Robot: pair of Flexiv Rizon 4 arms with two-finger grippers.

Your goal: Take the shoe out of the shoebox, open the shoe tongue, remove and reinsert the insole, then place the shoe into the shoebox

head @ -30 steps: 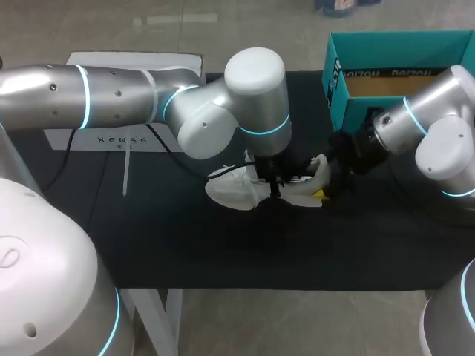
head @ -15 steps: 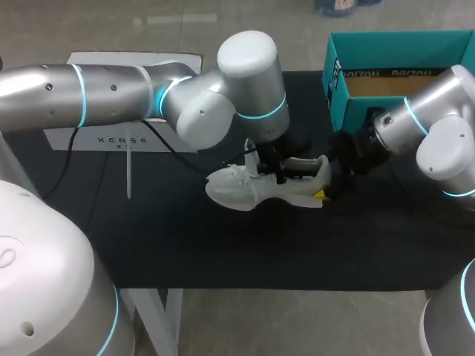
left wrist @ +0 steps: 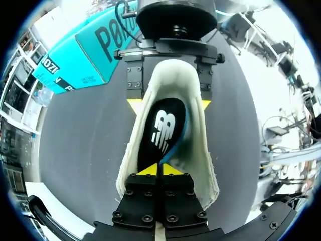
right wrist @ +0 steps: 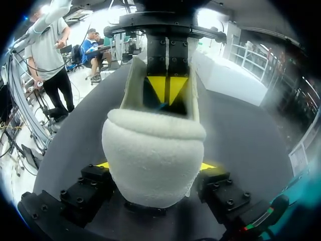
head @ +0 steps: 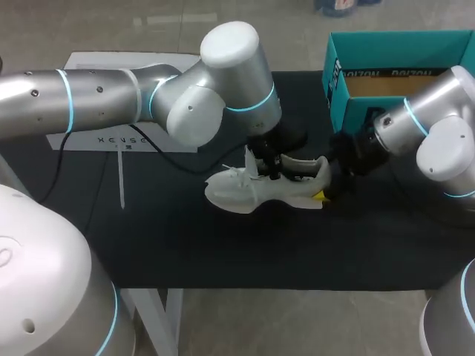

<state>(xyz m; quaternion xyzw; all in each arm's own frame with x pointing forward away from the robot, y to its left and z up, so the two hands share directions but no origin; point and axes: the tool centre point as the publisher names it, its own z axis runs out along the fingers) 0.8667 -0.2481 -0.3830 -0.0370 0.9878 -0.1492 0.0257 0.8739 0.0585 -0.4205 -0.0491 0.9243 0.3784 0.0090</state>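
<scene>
The white shoe (head: 252, 189) lies on its sole on the black mat, toe to the left. My right gripper (right wrist: 155, 165) holds its heel (right wrist: 153, 160), one yellow tip on each side, as the left wrist view also shows. My left gripper (left wrist: 159, 169) is inside the shoe's opening, its tips shut on the front edge of the black insole (left wrist: 161, 131), whose blue underside shows along one side. In the head view the left gripper (head: 276, 174) stands over the shoe's middle and the right gripper (head: 324, 185) at its heel. The teal shoebox (head: 335, 93) stands open at the back right.
A white board (head: 122, 137) lies at the mat's back left, under my left arm. The shoebox's side (left wrist: 75, 60) is close behind my right arm. The mat's front part (head: 245, 252) is bare.
My left gripper has shut inside the shoe and drawn up and back a little, and its arm has swung toward the rear. The shoe's opening now shows. The right arm has kept still.
</scene>
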